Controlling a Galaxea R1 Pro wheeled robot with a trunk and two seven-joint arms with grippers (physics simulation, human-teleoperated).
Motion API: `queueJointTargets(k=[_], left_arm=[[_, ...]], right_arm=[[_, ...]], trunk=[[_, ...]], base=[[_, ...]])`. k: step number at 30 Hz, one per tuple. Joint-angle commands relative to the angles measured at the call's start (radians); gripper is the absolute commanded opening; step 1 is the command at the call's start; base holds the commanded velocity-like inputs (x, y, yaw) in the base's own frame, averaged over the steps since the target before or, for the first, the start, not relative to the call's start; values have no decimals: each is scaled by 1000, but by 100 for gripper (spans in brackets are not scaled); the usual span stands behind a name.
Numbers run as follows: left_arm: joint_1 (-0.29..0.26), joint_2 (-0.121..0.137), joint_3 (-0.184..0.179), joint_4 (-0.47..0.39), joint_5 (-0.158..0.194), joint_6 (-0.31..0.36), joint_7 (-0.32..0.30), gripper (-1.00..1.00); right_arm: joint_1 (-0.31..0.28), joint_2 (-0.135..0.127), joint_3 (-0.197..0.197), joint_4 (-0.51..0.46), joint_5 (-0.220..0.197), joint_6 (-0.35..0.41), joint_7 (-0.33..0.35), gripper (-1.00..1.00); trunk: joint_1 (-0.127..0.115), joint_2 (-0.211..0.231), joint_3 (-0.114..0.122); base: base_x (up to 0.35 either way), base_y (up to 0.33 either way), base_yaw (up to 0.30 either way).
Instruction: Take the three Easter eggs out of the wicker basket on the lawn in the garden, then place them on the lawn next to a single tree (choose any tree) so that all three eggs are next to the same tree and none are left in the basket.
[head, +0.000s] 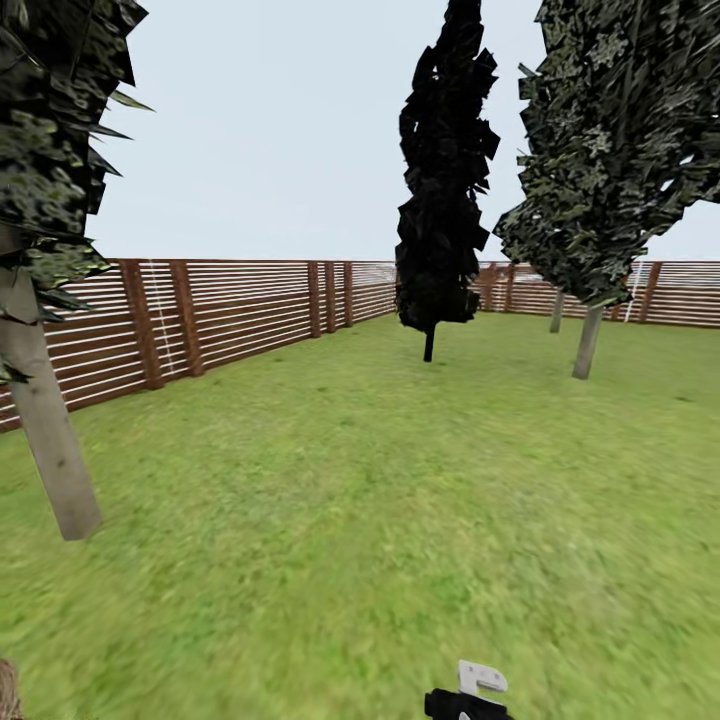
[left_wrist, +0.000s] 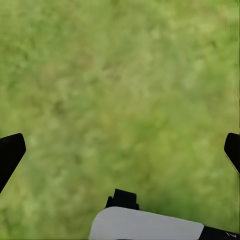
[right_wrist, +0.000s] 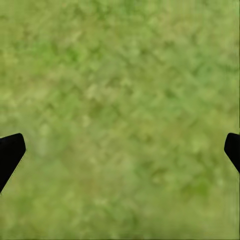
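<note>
At the near left edge of the head view a sliver of brown weave (head: 8, 690) pokes into the bottom corner; too little shows to tell whether it is the wicker basket, and no egg can be made out there. Just beyond it a tree (head: 48, 430) with a pale grey-tan trunk leans up at the left, its speckled dark green foliage overhead. Behind it the brown slatted fence (head: 240, 310) runs away along the left side and turns across the far end of the garden. The lawn (head: 360, 520) spreads flat and green from near to far. Far off, around the middle, stands a narrow all-black tree (head: 445, 170), and to its right a second pale-trunked tree (head: 588, 340), with another slim trunk (head: 557, 312) between them near the fence.

The left gripper (left_wrist: 120, 150) hangs released over bare grass, its dark fingertips (left_wrist: 10, 152) spread wide apart with nothing between. The right gripper (right_wrist: 120, 150) is likewise spread wide over grass, holding nothing
</note>
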Motion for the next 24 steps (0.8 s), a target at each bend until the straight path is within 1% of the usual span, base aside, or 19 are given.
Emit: queueJointTargets(k=[1, 24], left_arm=[[-1, -1, 8, 0, -10, -4, -1, 100], [-1, -1, 8, 0, -9, -10, -1, 100]], right_arm=[[0, 0, 3, -3, -6, 6, -5, 100], [0, 0, 3, -3, -6, 6, -5, 100]], trunk=[[1, -1, -1], [1, -1, -1]], base=[[294, -123, 290], [293, -150, 290]])
